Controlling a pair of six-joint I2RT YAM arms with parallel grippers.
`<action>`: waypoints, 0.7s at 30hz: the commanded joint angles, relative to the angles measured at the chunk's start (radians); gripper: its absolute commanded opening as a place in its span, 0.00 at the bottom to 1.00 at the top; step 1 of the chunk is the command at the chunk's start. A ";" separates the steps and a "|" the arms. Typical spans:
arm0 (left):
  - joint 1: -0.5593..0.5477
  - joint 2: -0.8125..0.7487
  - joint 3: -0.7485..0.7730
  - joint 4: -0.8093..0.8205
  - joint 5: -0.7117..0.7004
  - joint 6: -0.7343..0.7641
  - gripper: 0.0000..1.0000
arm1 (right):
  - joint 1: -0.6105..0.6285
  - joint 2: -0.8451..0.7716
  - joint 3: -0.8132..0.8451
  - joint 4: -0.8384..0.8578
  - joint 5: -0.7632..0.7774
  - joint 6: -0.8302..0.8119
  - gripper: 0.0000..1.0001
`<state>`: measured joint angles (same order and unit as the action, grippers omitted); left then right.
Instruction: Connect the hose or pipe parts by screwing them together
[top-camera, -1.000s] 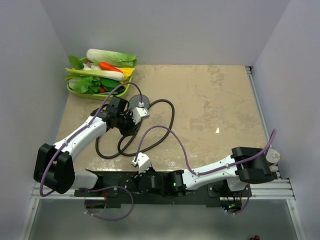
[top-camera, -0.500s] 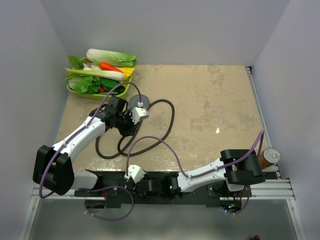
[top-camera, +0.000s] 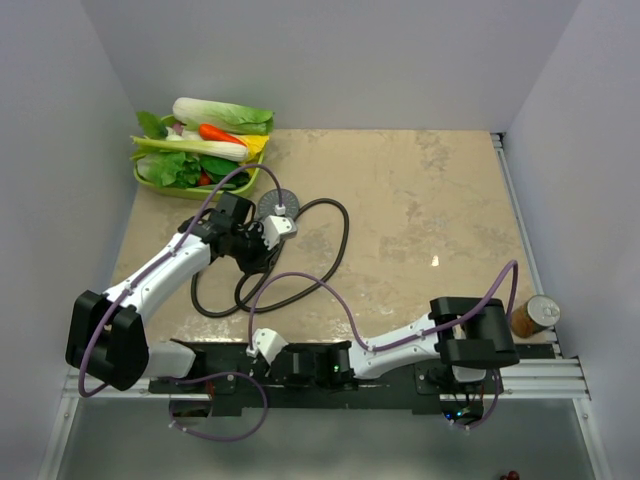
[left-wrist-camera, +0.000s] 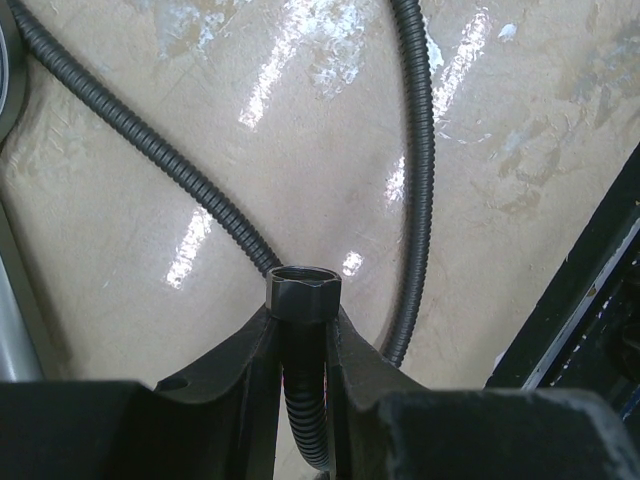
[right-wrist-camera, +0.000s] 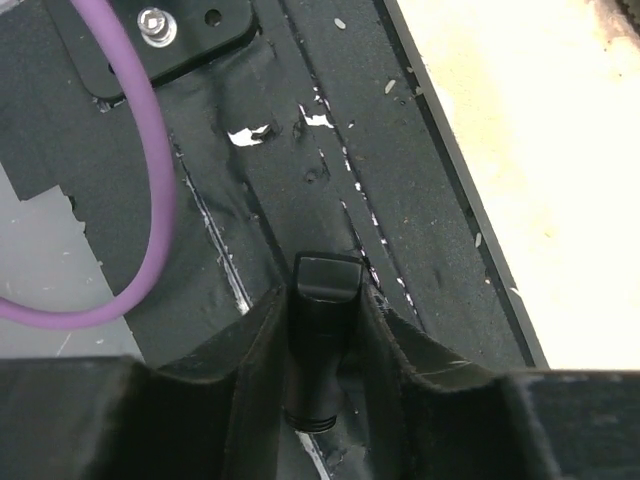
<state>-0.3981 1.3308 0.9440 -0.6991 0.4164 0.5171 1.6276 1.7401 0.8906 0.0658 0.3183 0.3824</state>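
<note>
The dark ribbed hose (top-camera: 343, 235) lies in loops on the tan table. My left gripper (top-camera: 258, 244) is shut on the hose just below its hex end nut (left-wrist-camera: 303, 296), and the nut stands above the fingertips of the left gripper (left-wrist-camera: 303, 322). A round grey disc (top-camera: 274, 200) lies just beyond that hand. At the near edge my right gripper (top-camera: 283, 360) hangs over the black base plate. In the right wrist view the right gripper (right-wrist-camera: 325, 300) is shut on a short black pipe part (right-wrist-camera: 322, 340), whose threaded end points back toward the camera.
A green basket (top-camera: 150, 182) piled with vegetables sits at the back left corner. A brown can (top-camera: 530, 315) stands beyond the table's right edge. Purple cables (top-camera: 330, 262) arc over the near half. The base plate (right-wrist-camera: 300, 150) carries a bolted bracket.
My right arm has lowered and turned at the near edge, and its jaws have narrowed onto the black part. The can at the right has come into sight. The left arm has not moved.
</note>
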 joint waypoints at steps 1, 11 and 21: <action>0.015 -0.027 0.021 0.007 0.027 0.015 0.00 | 0.002 -0.010 0.010 -0.011 -0.030 -0.010 0.20; 0.018 -0.021 0.013 0.021 0.009 0.018 0.00 | -0.256 -0.290 -0.062 0.021 0.030 -0.082 0.00; 0.065 -0.024 -0.096 0.108 -0.085 0.052 0.00 | -0.632 -0.326 -0.406 0.644 -0.350 0.321 0.00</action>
<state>-0.3508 1.3285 0.8749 -0.6479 0.3618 0.5289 1.0523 1.3903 0.5766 0.3939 0.1486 0.4919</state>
